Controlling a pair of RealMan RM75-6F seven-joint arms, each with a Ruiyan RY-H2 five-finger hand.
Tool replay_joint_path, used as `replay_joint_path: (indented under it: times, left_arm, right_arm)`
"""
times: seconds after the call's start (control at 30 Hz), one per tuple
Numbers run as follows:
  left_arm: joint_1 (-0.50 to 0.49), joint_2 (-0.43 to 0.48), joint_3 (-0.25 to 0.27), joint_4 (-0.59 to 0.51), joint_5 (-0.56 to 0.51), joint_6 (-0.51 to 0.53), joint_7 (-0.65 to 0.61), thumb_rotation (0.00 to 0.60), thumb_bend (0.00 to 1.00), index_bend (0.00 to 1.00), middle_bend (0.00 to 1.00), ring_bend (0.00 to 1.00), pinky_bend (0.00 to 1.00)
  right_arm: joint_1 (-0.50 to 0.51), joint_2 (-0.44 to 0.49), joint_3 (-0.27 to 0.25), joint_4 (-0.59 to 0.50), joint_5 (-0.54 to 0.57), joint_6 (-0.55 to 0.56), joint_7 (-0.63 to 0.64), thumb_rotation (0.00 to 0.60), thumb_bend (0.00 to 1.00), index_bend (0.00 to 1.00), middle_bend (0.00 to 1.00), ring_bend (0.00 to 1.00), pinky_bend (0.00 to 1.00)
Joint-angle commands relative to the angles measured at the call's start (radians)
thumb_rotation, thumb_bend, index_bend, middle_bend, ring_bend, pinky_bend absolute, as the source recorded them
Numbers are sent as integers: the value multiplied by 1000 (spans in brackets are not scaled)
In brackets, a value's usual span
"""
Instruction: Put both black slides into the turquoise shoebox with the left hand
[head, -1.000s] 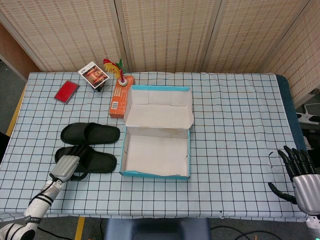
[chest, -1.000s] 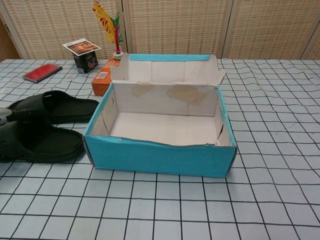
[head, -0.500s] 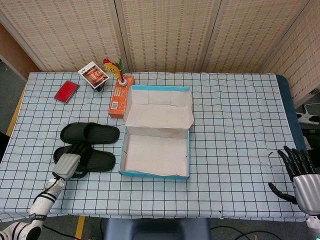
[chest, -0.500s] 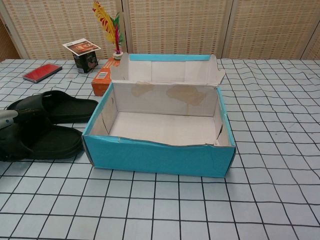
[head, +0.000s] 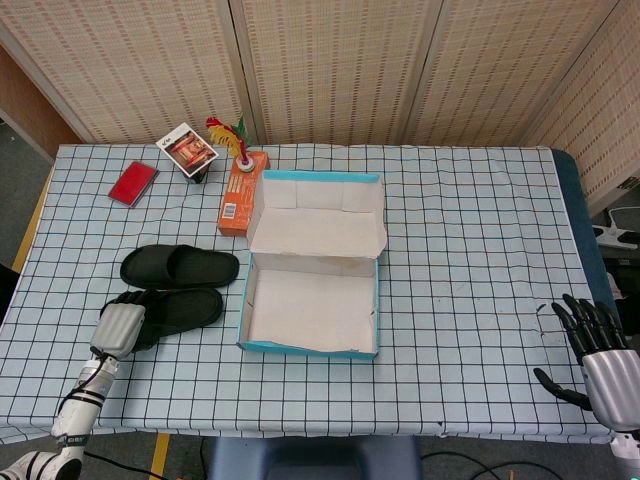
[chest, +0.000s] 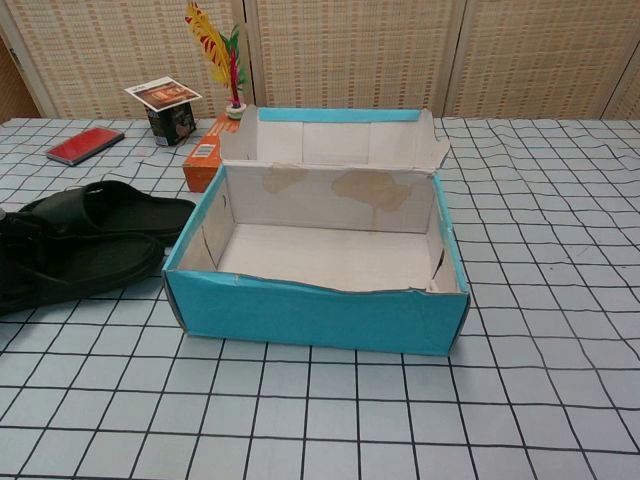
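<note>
Gripping the toe end of the near slide, the left hand has its fingers closed over that edge, and in the chest view the slide tilts with its heel raised toward the shoebox, seemingly to clear the turquoise wall. The far slide lies flat on the worktop just behind it, waiting its turn. The shoebox sits open and empty, lid flap standing up at the back, so the way in is from above. The right hand idles at the worktop's edge, fingers spread, holding nothing.
</note>
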Motion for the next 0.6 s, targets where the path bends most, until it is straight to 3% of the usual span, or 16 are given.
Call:
replay_joint_path:
  times: [0.03, 0.3, 0.6]
  left_arm:
    - [12, 4, -5, -8, 16, 33, 7, 600, 540, 603, 655, 555, 645]
    - [33, 7, -4, 4, 86, 138, 7, 600, 747, 791, 792, 659, 731]
    - [42, 66, -25, -66, 131, 224, 47, 600, 798, 803, 809, 667, 741]
  right_arm:
    - [-1, 0, 1, 0, -1, -4, 0, 478, 158, 0, 0, 0, 0]
    - [-3, -4, 5, 1, -8, -14, -5, 478, 158, 0, 0, 0, 0]
    - [-2, -10, 8, 2, -11, -32, -17, 478, 158, 0, 0, 0, 0]
